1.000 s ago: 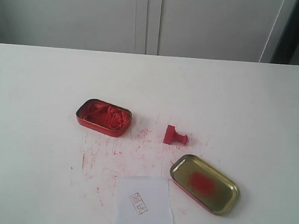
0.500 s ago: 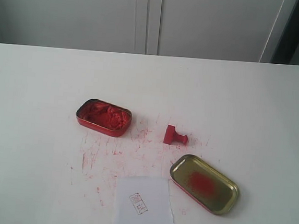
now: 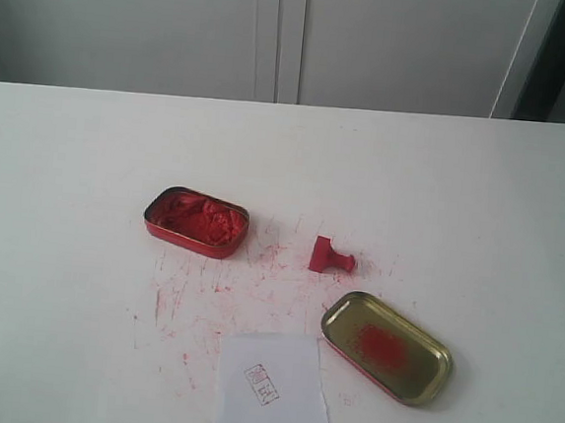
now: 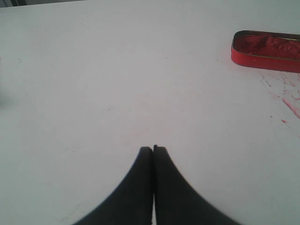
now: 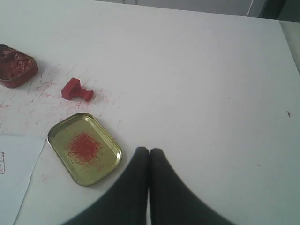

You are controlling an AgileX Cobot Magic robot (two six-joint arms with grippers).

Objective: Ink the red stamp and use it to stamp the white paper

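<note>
The red stamp point(image 3: 330, 256) lies on its side on the table, knob pointing right, between the ink tin and the gold lid; the right wrist view also shows the red stamp point(image 5: 76, 90). The white paper point(image 3: 275, 391) lies at the near edge with a small red print on it; a corner of the white paper point(image 5: 14, 159) shows in the right wrist view. My left gripper point(image 4: 153, 149) is shut and empty over bare table, far from the red tin point(image 4: 266, 50). My right gripper point(image 5: 149, 151) is shut and empty beside the gold lid point(image 5: 84, 148). Neither gripper appears in the exterior view.
The open red tin of ink paste point(image 3: 197, 221) stands left of the stamp. The gold lid with a red smear point(image 3: 385, 346) lies right of the paper. Red ink specks point(image 3: 218, 290) mark the white tabletop point(image 3: 462, 198) between them. White cabinet doors stand behind.
</note>
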